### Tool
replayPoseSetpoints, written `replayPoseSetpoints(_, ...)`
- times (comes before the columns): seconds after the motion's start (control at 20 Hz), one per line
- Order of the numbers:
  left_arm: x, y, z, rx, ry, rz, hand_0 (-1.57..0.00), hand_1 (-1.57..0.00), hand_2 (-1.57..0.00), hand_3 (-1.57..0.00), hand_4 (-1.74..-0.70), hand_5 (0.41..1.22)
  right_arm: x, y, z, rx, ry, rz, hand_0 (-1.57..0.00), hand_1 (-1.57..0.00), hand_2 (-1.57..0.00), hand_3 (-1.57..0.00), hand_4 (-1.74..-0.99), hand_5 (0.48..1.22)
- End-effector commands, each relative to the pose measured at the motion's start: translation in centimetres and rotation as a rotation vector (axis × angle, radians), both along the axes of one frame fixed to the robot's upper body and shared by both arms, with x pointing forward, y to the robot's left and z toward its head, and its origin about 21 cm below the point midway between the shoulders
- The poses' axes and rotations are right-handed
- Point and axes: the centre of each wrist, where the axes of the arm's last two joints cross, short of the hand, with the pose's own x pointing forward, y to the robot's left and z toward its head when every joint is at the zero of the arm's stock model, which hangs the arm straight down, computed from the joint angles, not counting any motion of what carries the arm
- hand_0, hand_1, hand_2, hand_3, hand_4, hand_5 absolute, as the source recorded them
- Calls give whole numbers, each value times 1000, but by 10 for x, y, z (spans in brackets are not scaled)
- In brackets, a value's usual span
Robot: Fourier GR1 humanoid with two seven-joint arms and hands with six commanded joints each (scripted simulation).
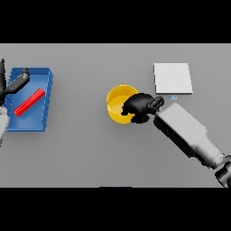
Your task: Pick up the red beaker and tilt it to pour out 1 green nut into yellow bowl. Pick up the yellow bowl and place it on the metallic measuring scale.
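1. Yellow bowl (118, 108) sits on the grey bench (90, 153) near the middle of the scene, with the right hand (138, 107) over its right rim, fingers curled onto the rim as if pinching it. The grasp looks one-sided, so a lift could tip the bowl and spill whatever lies inside; I cannot see a green nut in it.

2. The metallic measuring scale (173, 78), a pale square plate, lies to the right of the bowl and farther away, apart from it. A low carry could knock the bowl's base against the plate's near edge and shove the scale, or leave the bowl half off it.

3. The right forearm (187, 133) runs in from the near right. Swinging the hand toward the scale may bring the wrist across the plate, hiding the landing spot.

4. At the far left a red object (30, 102), a slanted red bar that may be the red beaker, lies in a blue tray (48, 97). The left hand (17, 82) hangs over the tray's far left corner, fingers fairly straight and holding nothing. If the pour has not happened, placing the bowl now would weigh nothing.
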Motion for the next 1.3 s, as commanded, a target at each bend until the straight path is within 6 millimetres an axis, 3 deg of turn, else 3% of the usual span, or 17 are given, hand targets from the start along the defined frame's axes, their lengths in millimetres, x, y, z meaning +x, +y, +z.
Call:
replayPoseSetpoints(0.0,1,2,2,6,3,2,1,1,1,1,-733,686,1,-3,-1,10,-4,5,-1509,-1508,-1288,-1389,-1716,1204)
replayPoseSetpoints(0.1,0,2,2,12,4,11,1,1,1,1,-731,685,-1,-3,5,16,-21,22,-1531,-1531,-1306,-1405,-1725,1210)
replayPoseSetpoints(0.45,1,-1,4,5,-2,5,1,1,1,1,-734,697,3,-10,48,32,-93,-31,-1563,-1563,-1419,-1242,-1738,1219)
replayPoseSetpoints(0.65,0,5,4,16,-11,5,1,1,1,1,-736,697,8,-26,67,47,-148,-73,-1568,-1568,-1436,-1266,-1740,1220)
replayPoseSetpoints(0.75,3,6,10,6,-21,11,1,1,1,1,-746,697,10,-32,69,64,-155,-88,-1569,-1569,-1439,-1376,-1740,1220)
replayPoseSetpoints(0.95,-1,3,3,7,0,15,1,1,1,1,-744,708,24,-55,81,72,-199,-170,-1570,-1570,-1492,-1257,-1741,1221)
replayPoseSetpoints(1.1,0,5,11,13,-15,13,1,1,1,1,-744,708,36,-79,89,66,-252,-251,-1571,-1571,-1527,-1219,-1741,1221)
replayPoseSetpoints(1.25,-3,3,9,1,-3,15,1,1,1,1,-738,703,47,-103,85,80,-276,-311,-1571,-1571,-1527,-1192,-1741,1221)
